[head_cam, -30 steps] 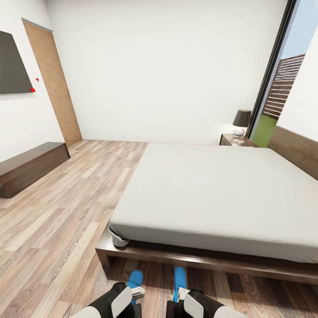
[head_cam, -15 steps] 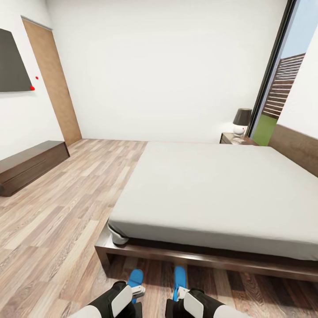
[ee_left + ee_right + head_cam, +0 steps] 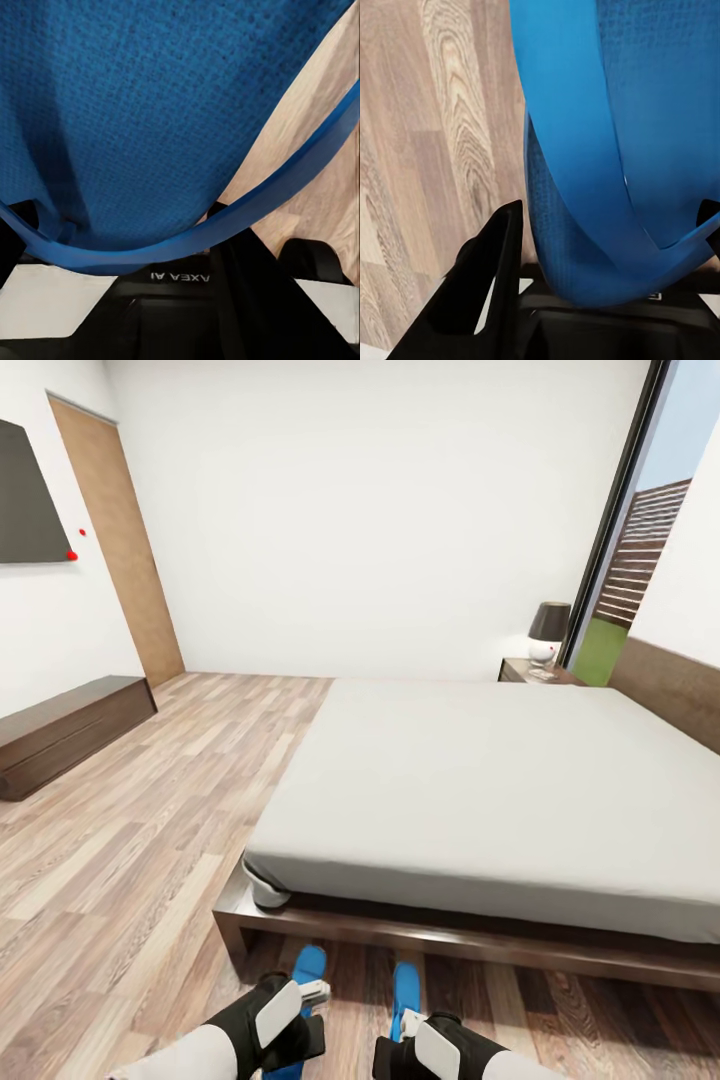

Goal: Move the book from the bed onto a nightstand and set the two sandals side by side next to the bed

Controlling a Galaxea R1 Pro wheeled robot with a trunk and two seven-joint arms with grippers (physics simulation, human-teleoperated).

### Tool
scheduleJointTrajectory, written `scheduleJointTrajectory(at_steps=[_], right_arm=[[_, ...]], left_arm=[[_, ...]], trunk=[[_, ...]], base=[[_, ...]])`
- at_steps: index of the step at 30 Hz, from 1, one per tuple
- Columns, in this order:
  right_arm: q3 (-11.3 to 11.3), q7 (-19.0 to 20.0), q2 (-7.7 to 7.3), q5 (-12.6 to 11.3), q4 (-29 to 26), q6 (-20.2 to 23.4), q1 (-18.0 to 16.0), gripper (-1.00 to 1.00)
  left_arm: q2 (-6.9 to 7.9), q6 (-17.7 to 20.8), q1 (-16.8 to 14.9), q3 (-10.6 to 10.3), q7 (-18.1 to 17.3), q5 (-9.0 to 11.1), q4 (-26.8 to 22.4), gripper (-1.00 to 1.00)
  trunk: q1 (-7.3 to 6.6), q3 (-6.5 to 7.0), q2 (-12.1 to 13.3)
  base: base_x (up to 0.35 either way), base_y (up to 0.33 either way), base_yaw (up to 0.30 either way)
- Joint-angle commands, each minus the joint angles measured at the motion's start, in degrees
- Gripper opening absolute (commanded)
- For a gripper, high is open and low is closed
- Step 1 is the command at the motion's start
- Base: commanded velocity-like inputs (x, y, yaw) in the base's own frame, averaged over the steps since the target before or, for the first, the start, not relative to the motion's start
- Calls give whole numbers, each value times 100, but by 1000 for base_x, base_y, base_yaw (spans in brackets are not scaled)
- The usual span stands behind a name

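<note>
Sandals [image 3: 307,966] — beside bed [image 3: 480,800]

Head view: from above, facing forward and down across bed [image 3: 480,790] and floor [image 3: 130,830]. Left wrist view: very close along fingers onto left sandal [image 3: 135,112]. Right wrist view: equally close onto right sandal [image 3: 637,112]. Shared with head view: both sandals, plank floor.
</note>
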Motion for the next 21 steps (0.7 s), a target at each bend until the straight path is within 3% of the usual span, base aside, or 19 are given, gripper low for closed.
scheduleJointTrajectory(at_steps=[1,4,7,21], right_arm=[[27,-27,0,-53,-8,12,-5,-100],[28,-76,0,-49,-14,12,-5,-100],[28,-349,0,-48,-15,18,-5,-100],[28,-544,0,-48,-15,20,-5,-100]], left_arm=[[1,18,-147,-28,20,79,-2,-100],[4,18,-389,-20,25,221,18,-100],[12,18,-439,-18,27,325,30,-100],[26,18,-465,21,33,376,347,-100]], trunk=[[22,-24,-44],[88,-78,-165],[154,-132,-285],[461,-383,-846]], base=[[0,0,0],[0,0,0],[0,0,0],[0,0,0]])
